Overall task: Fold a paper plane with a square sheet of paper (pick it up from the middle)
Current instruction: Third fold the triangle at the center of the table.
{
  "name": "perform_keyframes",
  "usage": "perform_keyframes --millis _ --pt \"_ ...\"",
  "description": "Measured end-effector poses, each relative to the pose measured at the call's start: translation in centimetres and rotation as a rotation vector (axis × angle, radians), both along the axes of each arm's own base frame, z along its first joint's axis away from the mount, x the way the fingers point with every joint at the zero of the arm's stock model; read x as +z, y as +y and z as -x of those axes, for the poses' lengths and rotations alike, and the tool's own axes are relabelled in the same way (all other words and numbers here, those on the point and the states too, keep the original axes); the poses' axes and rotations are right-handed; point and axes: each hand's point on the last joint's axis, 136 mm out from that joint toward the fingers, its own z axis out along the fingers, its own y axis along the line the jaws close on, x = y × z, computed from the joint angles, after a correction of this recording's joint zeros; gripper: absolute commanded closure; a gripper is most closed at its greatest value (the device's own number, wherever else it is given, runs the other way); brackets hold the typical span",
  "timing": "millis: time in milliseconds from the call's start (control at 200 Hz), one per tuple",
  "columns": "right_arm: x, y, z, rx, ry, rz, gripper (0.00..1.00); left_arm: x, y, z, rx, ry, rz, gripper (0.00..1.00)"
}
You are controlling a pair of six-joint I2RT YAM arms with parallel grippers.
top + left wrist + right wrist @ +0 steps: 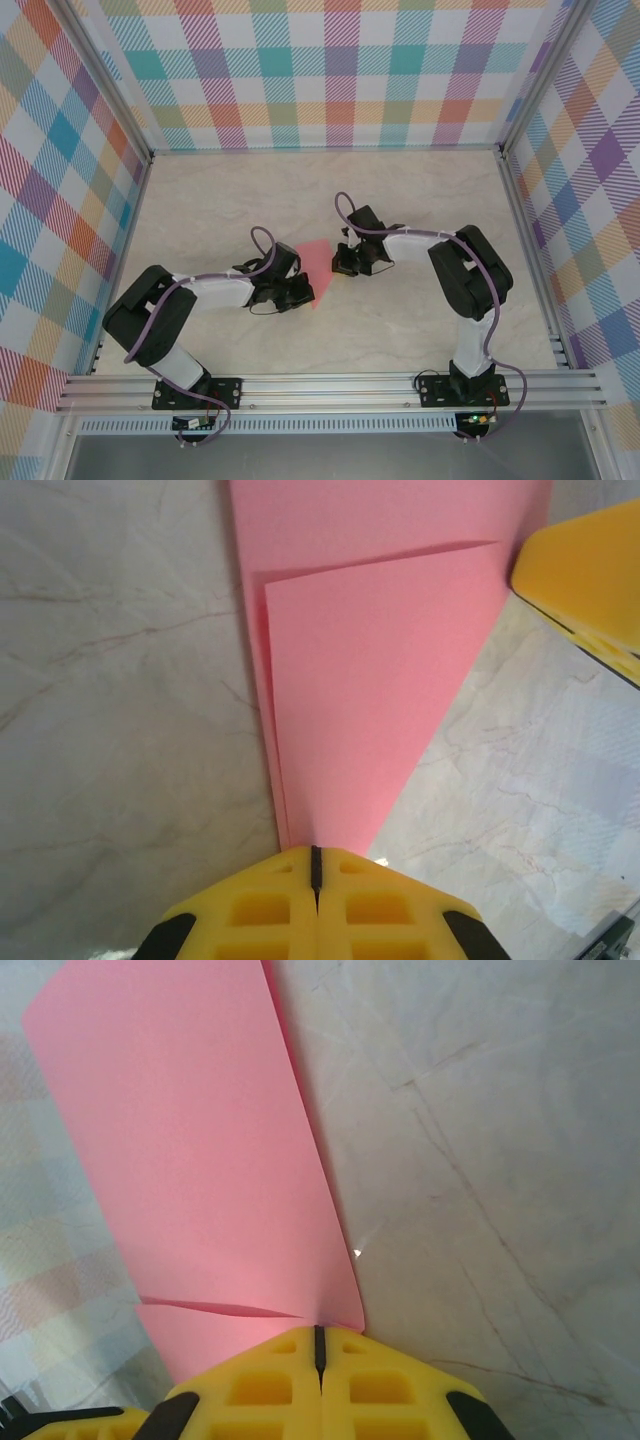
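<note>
Two tools, both closed, rest on your folded paper at the worktop centre: left tool at its 7 o'clock tip, right tool at 3 o'clock. Pin with one while the other slides along the crease, flat and slow.

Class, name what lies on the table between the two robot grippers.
The folded salmon-pink paper sheet spans from the left gripper to the right gripper, seen from above.

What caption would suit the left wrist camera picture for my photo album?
The left gripper, shut, rests at the narrow tip of the folded pink paper lying on the marbled table.
</note>
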Motion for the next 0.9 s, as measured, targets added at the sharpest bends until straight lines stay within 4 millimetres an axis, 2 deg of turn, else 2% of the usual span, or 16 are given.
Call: perform_keyframes --millis 190,305,430,545,765,900 --pt "0.2 0.1 1.9 0.018 0.008 -0.004 1.0 2.7 -0.5 -0.5 -0.005 -0.066 0.056 1.0" --pt "1.1 0.2 2.5 0.026 0.001 -0.013 1.0 3.2 -0.9 -0.6 -0.013 -0.078 0.08 1.0" --pt "2.2 0.4 2.4 0.03 -0.022 -0.029 1.0 2.5 -0.9 -0.4 -0.016 -0.06 0.07 1.0" --pt "2.8 0.7 2.6 0.04 -0.034 -0.041 1.0 1.0 -0.2 0.1 -0.009 -0.028 0.034 1.0" --pt "2.9 2.5 4.6 0.107 -0.021 -0.059 1.0 -0.5 0.7 0.8 0.002 0.009 -0.017 1.0" --pt "1.8 3.6 5.9 0.151 0.01 -0.064 1.0 -0.6 0.8 0.8 0.002 0.011 -0.019 1.0"
